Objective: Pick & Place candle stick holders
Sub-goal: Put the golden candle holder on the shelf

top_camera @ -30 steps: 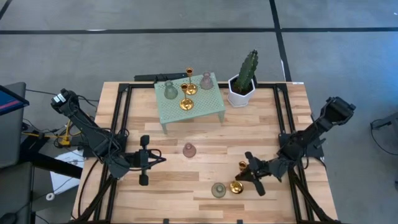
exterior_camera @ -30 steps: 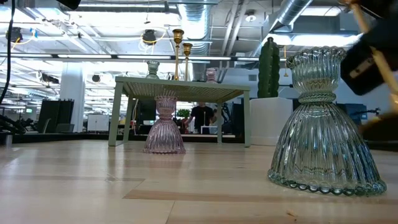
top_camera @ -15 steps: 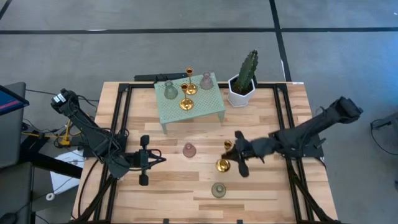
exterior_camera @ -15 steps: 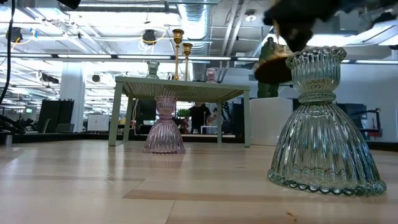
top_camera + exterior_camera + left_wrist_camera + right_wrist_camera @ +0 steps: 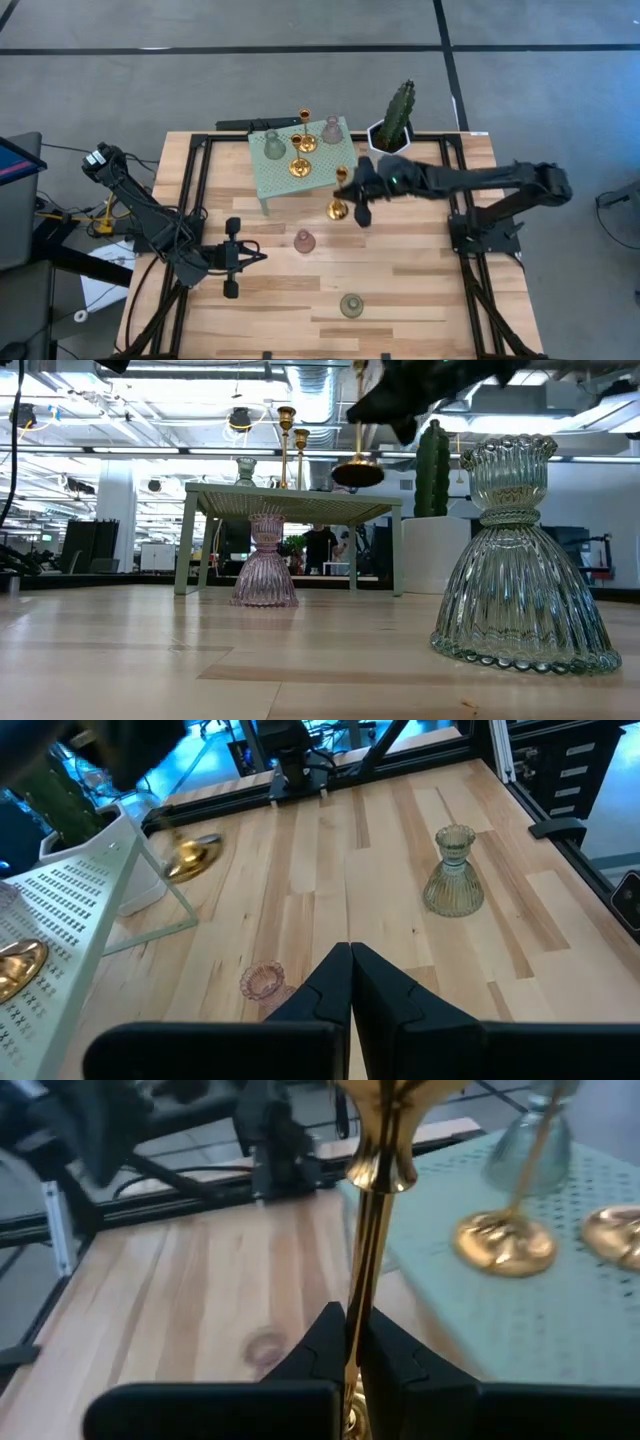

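Nearest the front edge of the counter (image 5: 420,300), one grey-green holder (image 5: 351,305) stands upright on its wide base, neck up, well clear of both arms. Behind it and to the left, the left pincer (image 5: 258,256) rests low over the counter, clenched on nothing, fingers pointing toward the middle. Just beyond its tip a pink holder (image 5: 305,240) stands upright, long axis vertical.

Farther back, the right pincer (image 5: 350,195) reaches across from the right side and is grasping a gold holder (image 5: 338,203) by its slim stem. The holder is carried in the air just off the right front corner of the green perforated stand (image 5: 340,172). In the low view its round base (image 5: 357,473) hangs downward and the stem rises roughly upright into the fingers; the long axis is close to vertical.

On the stand, farthest back, four holders stand upright: a grey-green one (image 5: 274,145), two gold ones (image 5: 300,165) (image 5: 305,140) and a pink one (image 5: 332,130). To the stand's right sits a white pot with a cactus (image 5: 392,130).
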